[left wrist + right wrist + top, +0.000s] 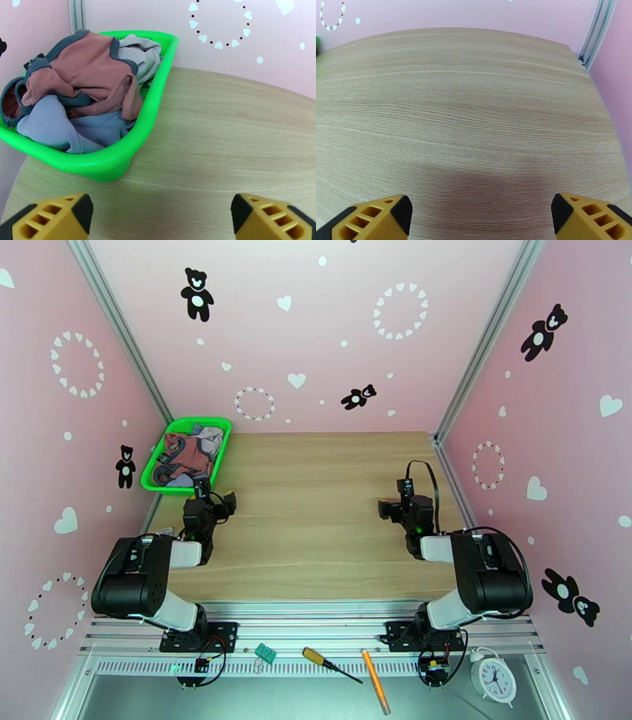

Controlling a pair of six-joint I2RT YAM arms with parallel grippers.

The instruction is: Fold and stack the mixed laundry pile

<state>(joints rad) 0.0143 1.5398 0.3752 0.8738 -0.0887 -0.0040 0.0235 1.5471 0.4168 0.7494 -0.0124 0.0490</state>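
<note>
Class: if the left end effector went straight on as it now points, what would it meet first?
Left end effector: probably the right wall of the bright green plastic basket first; depth unclear, it might slip past over the wooden table.

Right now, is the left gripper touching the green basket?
Apart. The left wrist view shows bare table between the left gripper and the green basket.

A pale, light-oak wooden table top with fine lengthwise grain spans the pink-walled booth. A bright green plastic mesh basket stands directly on it at the far left corner, beside the left wall.
</note>
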